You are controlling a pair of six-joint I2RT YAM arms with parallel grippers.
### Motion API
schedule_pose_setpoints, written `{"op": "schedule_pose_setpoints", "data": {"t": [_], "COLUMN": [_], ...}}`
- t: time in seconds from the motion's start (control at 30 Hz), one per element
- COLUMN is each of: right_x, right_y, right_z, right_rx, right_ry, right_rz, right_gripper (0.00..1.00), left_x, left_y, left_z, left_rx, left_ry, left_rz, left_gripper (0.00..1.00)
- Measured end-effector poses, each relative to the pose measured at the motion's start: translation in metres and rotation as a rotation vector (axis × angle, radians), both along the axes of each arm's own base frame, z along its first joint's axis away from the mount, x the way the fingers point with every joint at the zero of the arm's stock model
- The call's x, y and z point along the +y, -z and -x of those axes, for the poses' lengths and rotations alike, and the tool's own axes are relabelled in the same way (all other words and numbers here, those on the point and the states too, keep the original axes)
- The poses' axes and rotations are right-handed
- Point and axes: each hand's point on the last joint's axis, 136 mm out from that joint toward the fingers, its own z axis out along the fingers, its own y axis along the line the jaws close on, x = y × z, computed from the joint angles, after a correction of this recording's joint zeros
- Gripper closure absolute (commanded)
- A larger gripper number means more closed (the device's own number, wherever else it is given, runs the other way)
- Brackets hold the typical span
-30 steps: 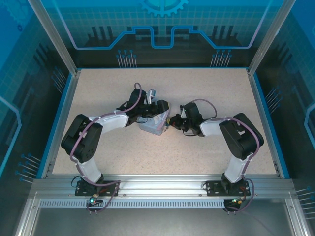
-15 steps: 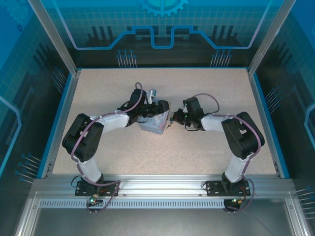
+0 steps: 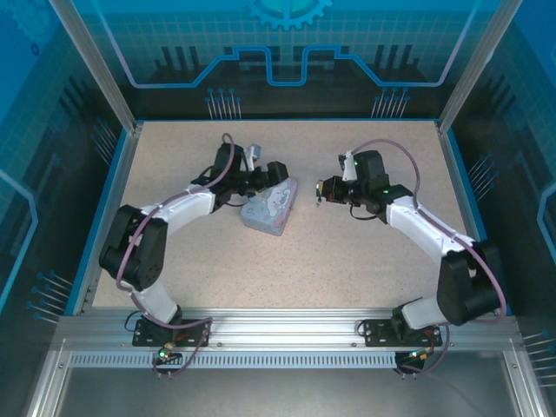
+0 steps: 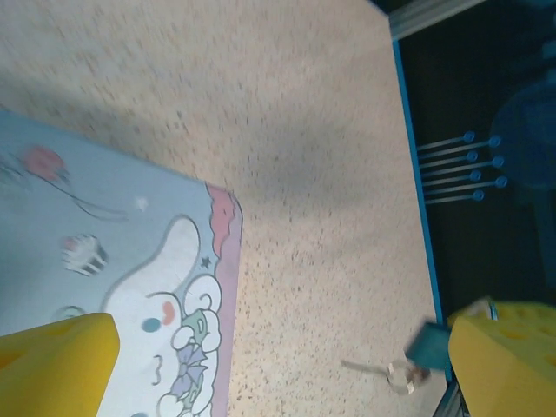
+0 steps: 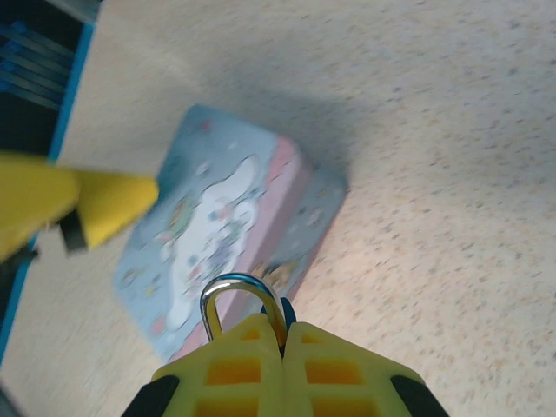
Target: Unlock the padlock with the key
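A: Checking right gripper [image 5: 282, 334], fingers?
B: Pressed together on padlock [image 5: 239, 280], shackle poking out, near tin [image 4: 113, 252].
A: Left gripper [image 4: 282, 356]?
B: Spread wide, holding nothing. Key [image 4: 373, 367] hangs in the air with padlock at right gripper, apart from tin.

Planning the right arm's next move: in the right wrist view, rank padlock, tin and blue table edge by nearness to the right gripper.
1. Padlock: clamped in the right gripper.
2. Tin: lying just beyond, centre-left.
3. Blue table edge: farthest, top left.
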Motion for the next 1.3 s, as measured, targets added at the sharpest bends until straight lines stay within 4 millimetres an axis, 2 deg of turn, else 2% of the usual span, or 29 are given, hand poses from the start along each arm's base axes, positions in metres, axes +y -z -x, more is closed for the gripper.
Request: {"op": "schedule_pose_setpoints", "data": {"t": [0.07, 0.13, 0.23, 0.33, 0.43, 0.53, 0.67, 0.9, 1.03, 1.1, 1.2, 1.3], "right_x": [0.006, 0.015, 0.026, 0.035, 0.039, 0.04, 0.038, 0.031, 0.015, 0.004, -0.013, -0.039], "right_y": [0.001, 0.017, 0.065, 0.107, 0.128, 0.136, 0.144, 0.141, 0.133, 0.12, 0.089, 0.055], "right_z": [0.018, 0.039, 0.078, 0.108, 0.115, 0.11, 0.104, 0.086, 0.083, 0.08, 0.072, 0.062], "right_rx": [0.035, 0.1, 0.269, 0.427, 0.506, 0.513, 0.513, 0.456, 0.423, 0.38, 0.257, 0.112], "right_ry": [-0.057, -0.108, -0.152, -0.166, -0.154, -0.136, -0.118, -0.098, -0.067, -0.048, -0.019, 0.033], "right_rz": [-0.02, -0.054, -0.077, -0.072, -0.072, -0.069, -0.046, 0.033, 0.08, 0.102, 0.135, 0.184], "right_gripper": [1.0, 1.0, 1.0, 1.0, 1.0, 0.99, 0.87, 0.69, 0.58, 0.52, 0.36, 0.23], "left_x": [0.012, 0.023, 0.039, 0.051, 0.058, 0.064, 0.071, 0.088, 0.104, 0.114, 0.133, 0.161], "left_y": [-0.021, -0.045, -0.07, -0.075, -0.067, -0.056, -0.049, -0.063, -0.066, -0.069, -0.078, -0.085], "left_z": [-0.002, 0.001, 0.013, 0.026, 0.037, 0.046, 0.058, 0.07, 0.079, 0.084, 0.092, 0.099], "left_rx": [-0.043, -0.096, -0.157, -0.176, -0.157, -0.127, -0.108, -0.137, -0.144, -0.151, -0.182, -0.238], "left_ry": [-0.028, -0.052, -0.085, -0.111, -0.126, -0.137, -0.152, -0.199, -0.239, -0.27, -0.334, -0.438], "left_rz": [0.009, 0.022, 0.034, 0.034, 0.023, 0.008, -0.006, -0.038, -0.091, -0.118, -0.165, -0.233], "left_gripper": [0.01, 0.01, 0.01, 0.01, 0.01, 0.01, 0.01, 0.01, 0.01, 0.01, 0.01, 0.01]}}
